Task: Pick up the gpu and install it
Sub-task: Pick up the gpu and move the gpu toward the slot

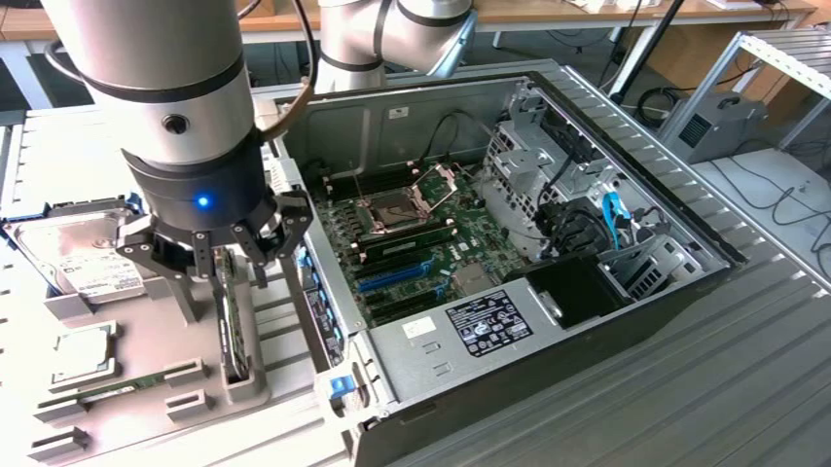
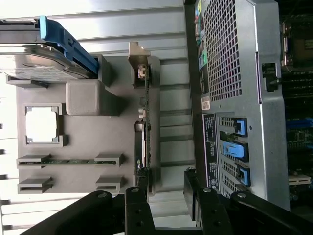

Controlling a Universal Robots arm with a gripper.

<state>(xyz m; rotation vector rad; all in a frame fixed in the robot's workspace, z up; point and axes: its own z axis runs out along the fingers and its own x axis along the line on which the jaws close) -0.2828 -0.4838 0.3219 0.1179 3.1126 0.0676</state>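
The gpu (image 1: 234, 331) stands on edge in a slot of the grey holder tray (image 1: 150, 336), at the lower left of the exterior view, just beside the open computer case (image 1: 435, 365). My pincer (image 1: 208, 261) hangs just above it, fingers apart, gripping nothing. The hard drive (image 1: 81, 255), processor (image 1: 81, 352) and memory stick (image 1: 115, 391) sit further left on the same tray.

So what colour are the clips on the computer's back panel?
Blue clips; wrist view shows them best.
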